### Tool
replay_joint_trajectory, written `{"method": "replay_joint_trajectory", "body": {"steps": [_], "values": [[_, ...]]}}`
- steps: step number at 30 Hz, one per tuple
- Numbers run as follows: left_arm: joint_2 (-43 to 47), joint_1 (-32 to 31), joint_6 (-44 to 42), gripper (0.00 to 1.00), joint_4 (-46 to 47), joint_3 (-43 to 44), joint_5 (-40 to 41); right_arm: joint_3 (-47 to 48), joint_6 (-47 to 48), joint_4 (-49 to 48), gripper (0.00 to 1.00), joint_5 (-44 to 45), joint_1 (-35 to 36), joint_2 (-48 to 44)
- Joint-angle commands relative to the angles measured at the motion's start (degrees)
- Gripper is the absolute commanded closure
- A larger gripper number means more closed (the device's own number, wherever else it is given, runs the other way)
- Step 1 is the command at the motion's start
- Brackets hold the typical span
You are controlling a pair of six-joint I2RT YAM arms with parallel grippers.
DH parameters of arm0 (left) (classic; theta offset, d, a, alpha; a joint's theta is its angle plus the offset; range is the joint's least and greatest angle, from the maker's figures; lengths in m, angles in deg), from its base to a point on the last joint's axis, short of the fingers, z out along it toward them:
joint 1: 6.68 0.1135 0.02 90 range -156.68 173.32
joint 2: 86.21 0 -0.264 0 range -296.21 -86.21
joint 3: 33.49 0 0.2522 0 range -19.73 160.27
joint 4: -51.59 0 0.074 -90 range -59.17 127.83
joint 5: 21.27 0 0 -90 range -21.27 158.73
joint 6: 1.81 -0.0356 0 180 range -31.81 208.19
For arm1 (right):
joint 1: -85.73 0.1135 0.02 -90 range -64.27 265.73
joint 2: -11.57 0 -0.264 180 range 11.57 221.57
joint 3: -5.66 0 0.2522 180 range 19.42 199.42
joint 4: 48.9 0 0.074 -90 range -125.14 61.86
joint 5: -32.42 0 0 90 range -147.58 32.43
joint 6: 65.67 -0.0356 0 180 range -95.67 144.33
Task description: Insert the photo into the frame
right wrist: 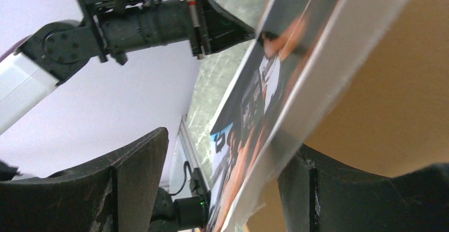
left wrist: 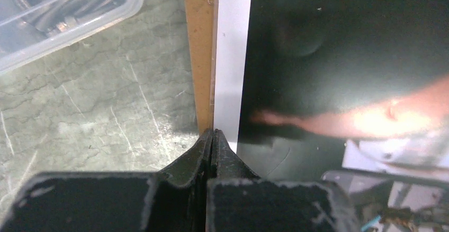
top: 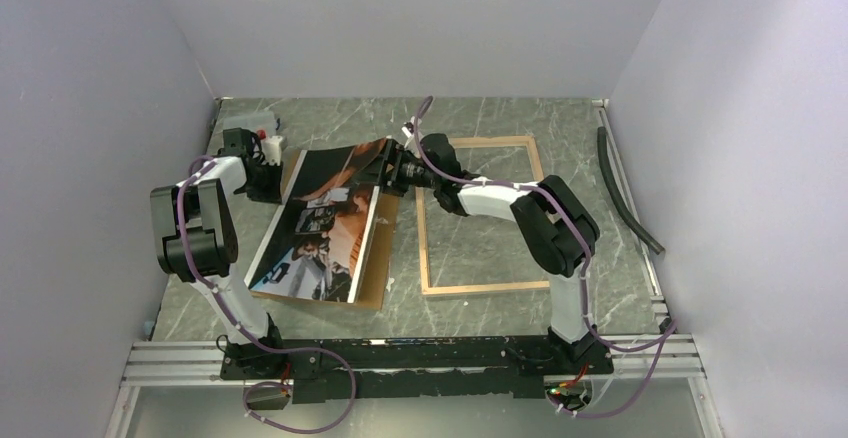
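1. the photo (top: pixel 325 213) lies picture-side up on the brown backing board (top: pixel 376 258), just left of the frame (top: pixel 485 287), which lies flat on the table (top: pixel 500 113).
2. the left gripper (left wrist: pixel 213 136) is pinched fully closed at the photo's white far-left edge; i cannot tell whether any paper is caught.
3. the right gripper (right wrist: pixel 227 147) gapes wide, straddling the photo's far-right corner without clamping it.

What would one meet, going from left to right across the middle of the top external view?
Left arm → the photo → brown backing board under it → the frame → black hose near the right wall. The right arm overlaps the frame, so it is left out.
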Motion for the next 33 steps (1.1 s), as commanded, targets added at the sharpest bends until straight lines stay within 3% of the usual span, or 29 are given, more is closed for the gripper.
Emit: {"method": "replay_joint_trajectory", "body": {"steps": [1,9,16,20,24,33], "values": [[1.37,-0.91,0.14,0.97,-4.40,0.09,-3.27,2.04,-2.90,-10.72,0.25,-5.99,0.60,1.58],[2.31,-0.06,-0.12,0.97,-5.40,2.00,-1.12,-1.00,-0.27,-4.85,0.25,-3.00,-0.42,-3.51],[3.22,5.26,-1.38,0.84,-7.52,7.31,-1.01,-3.48,-2.60,-6.16,0.32,-2.97,-2.16,-4.34],[3.95,5.98,-3.26,0.81,-8.31,5.59,-1.43,-3.46,-6.19,-9.87,0.37,-3.60,-2.11,-1.56],[4.34,6.14,-4.03,0.81,-7.28,2.72,-0.82,-3.17,-7.54,-10.23,0.50,-3.80,-2.01,-0.04],[3.66,6.30,-5.50,0.81,-7.23,0.26,-2.72,-1.68,-1.88,1.89,0.89,0.17,-3.36,-4.22]]}}
